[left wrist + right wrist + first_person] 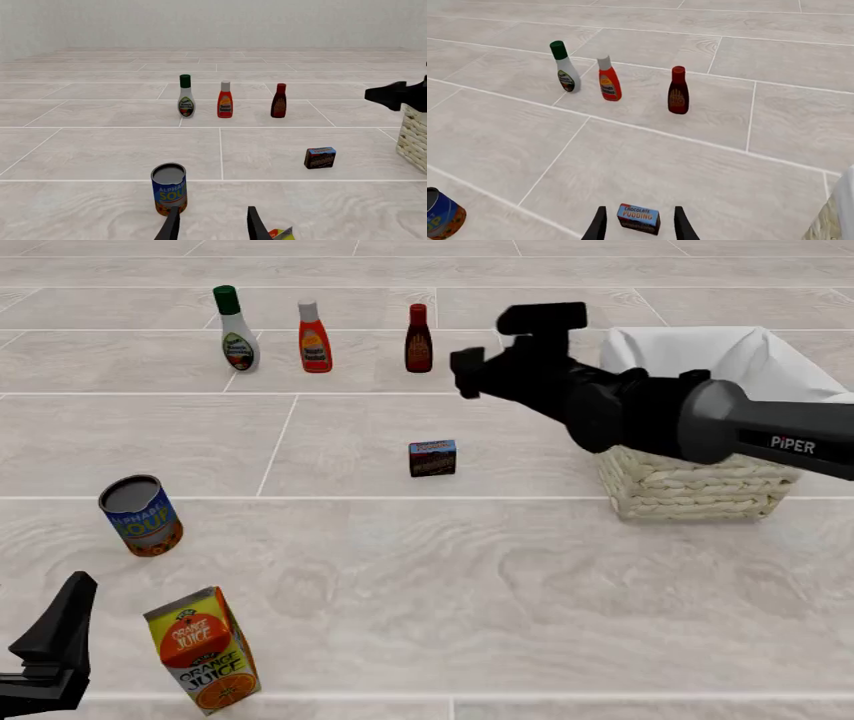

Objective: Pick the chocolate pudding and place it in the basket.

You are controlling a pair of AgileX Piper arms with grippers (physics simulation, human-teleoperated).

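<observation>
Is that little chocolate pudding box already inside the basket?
No, it is still out. The chocolate pudding sits on the tiled floor left of the basket, apart from it, with the right gripper open, still up and away from it.

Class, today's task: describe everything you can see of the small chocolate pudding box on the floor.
The chocolate pudding box is a small rectangular carton, dark brown with a blue top edge and a reddish label; the right wrist view reads "CHOCOLATE PUDDING" on it. It looks like printed cardboard, closed and undamaged. It rests on the pale tiled surface, standing alone between the can and the basket, in front of the three bottles. Nothing touches it; the right gripper is open, its fingers still up and away from the box.
</observation>
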